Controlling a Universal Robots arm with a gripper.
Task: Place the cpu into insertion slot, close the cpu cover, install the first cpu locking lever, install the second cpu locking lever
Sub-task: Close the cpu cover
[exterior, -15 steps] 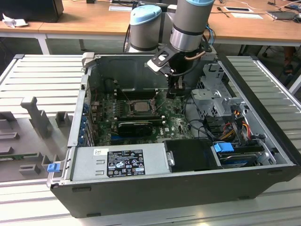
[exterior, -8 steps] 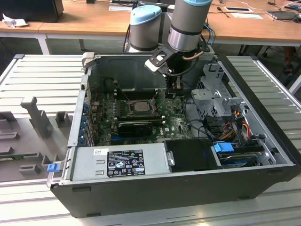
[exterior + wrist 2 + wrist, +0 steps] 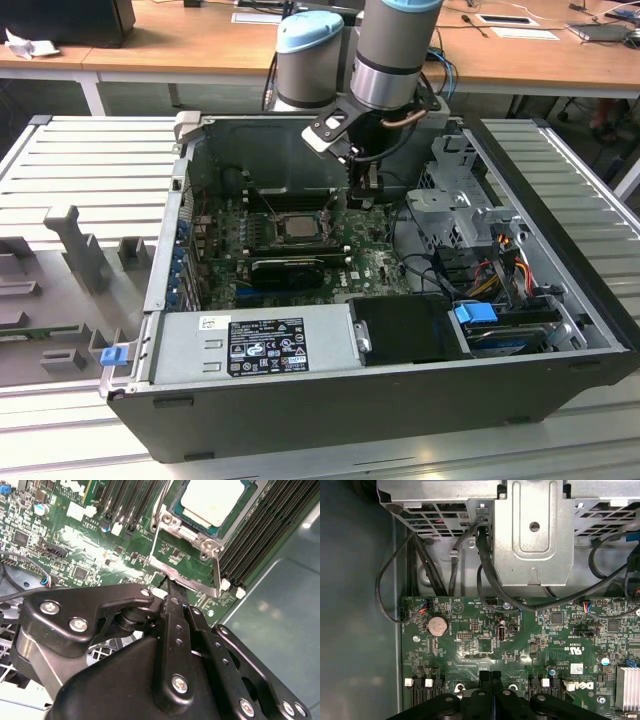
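The gripper, its fingers pressed together with nothing seen between them, hangs low over the motherboard, just to the exterior view's right of the insertion slot. The cpu lies in that slot. At the case's near side, the grey power supply carries a black-and-white printed label, its text too small to read.

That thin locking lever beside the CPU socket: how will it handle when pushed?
The locking lever is a thin bare wire rod, so it likely flexes and springs back rather than moving rigidly. Its smooth round metal could let the tool slip off. It looks very light for its length.
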